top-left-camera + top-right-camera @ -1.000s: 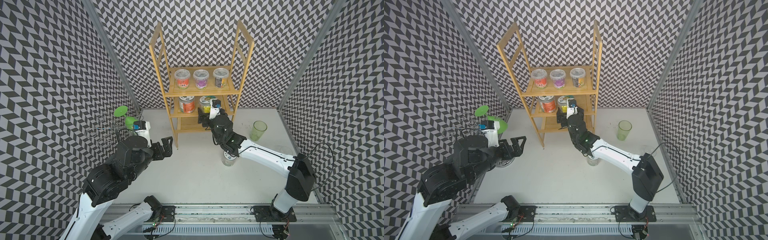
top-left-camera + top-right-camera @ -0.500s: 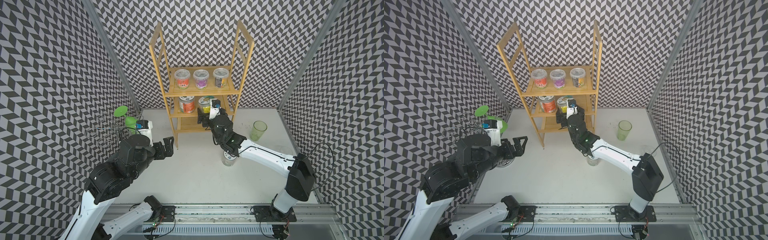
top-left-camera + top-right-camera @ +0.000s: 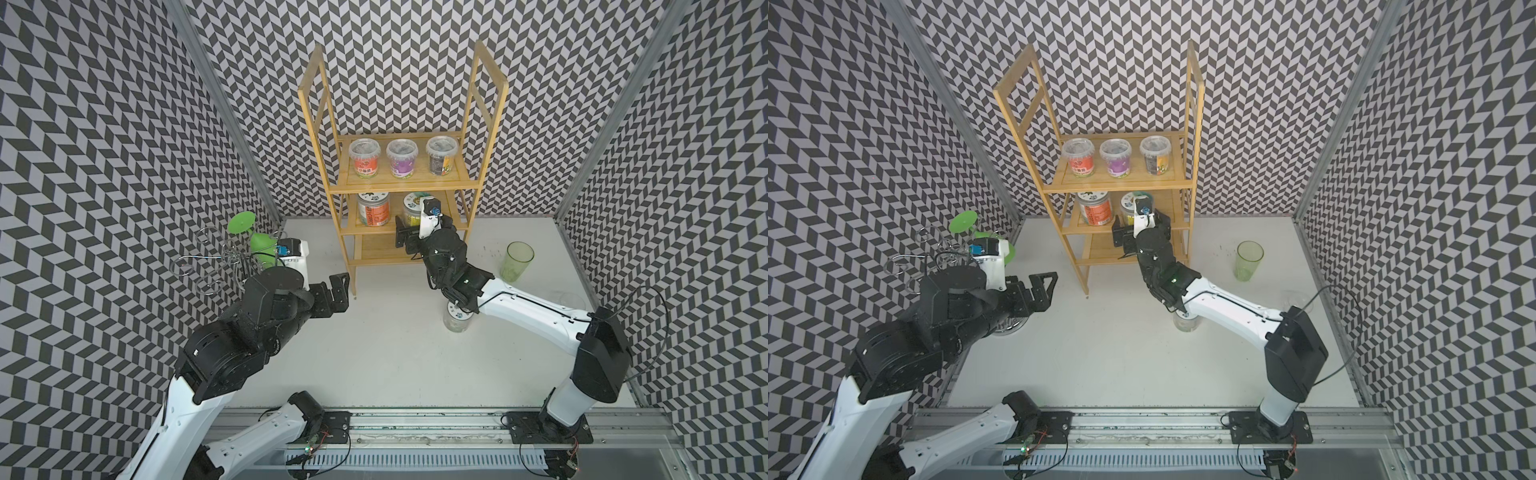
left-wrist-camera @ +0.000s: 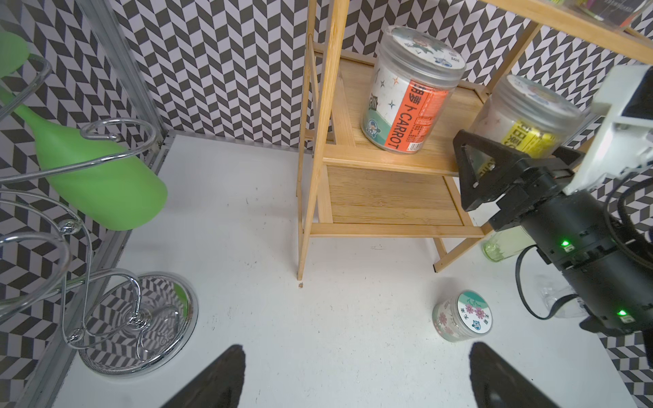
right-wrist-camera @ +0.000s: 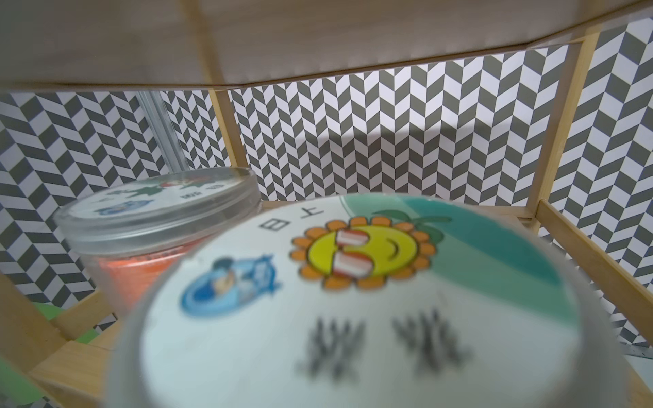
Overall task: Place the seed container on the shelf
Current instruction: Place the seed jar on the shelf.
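The seed container (image 3: 410,206), a clear jar with a yellow label and a sunflower lid (image 5: 353,282), stands on the middle tier of the bamboo shelf (image 3: 345,232), to the right of a carrot jar (image 3: 373,210). My right gripper (image 3: 424,223) reaches into that tier. Its jaws stand open, wider than the jar, one finger (image 4: 473,169) on each side of it. In the right wrist view the fingers are hidden behind the lid. My left gripper (image 3: 336,291) hovers open and empty over the table, left of the shelf's front leg; its fingertips (image 4: 226,374) show at the left wrist view's edge.
Three lidded tubs (image 3: 401,158) fill the tier above. A small floral-lid jar (image 3: 457,320) stands on the table under my right forearm. A green cup (image 3: 515,259) stands at the right. A chrome wire stand (image 3: 216,266) holding a green glass (image 3: 259,245) stands at the left wall.
The right gripper's jaws have spread apart around the seed container, which stays on the middle tier. The left arm has drifted slightly toward the shelf.
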Controlling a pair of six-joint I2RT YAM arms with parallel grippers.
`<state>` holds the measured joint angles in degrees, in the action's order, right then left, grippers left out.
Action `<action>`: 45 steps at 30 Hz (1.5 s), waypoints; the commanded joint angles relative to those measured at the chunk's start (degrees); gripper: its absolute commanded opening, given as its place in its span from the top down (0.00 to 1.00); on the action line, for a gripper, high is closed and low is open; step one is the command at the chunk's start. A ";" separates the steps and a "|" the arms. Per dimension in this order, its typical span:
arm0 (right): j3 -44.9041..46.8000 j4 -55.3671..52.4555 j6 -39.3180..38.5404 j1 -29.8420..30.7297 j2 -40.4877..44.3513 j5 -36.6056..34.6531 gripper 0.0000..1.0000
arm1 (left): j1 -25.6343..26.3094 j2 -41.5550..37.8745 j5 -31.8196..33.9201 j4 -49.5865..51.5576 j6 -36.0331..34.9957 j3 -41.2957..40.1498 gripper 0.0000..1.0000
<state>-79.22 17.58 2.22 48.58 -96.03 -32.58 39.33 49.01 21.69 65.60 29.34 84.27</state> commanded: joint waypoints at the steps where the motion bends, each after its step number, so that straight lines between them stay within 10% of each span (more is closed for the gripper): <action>1: 0.29 2.63 -1.00 -0.19 2.86 -0.56 0.00 | -0.33 -0.06 0.68 -1.35 -0.90 -0.24 0.00; 25: -0.44 1.14 0.96 -1.35 3.59 1.61 0.21 | -0.31 -0.50 0.71 -1.10 -0.81 -0.66 0.01; 45: -10.28 -2.40 5.03 -1.56 -5.32 6.03 0.16 | -0.34 -1.11 1.87 -0.53 -0.51 -0.57 0.01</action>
<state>-87.48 14.92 5.54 47.33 -99.94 -27.51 39.33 48.27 22.79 65.60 29.21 84.01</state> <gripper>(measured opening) 0.848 0.995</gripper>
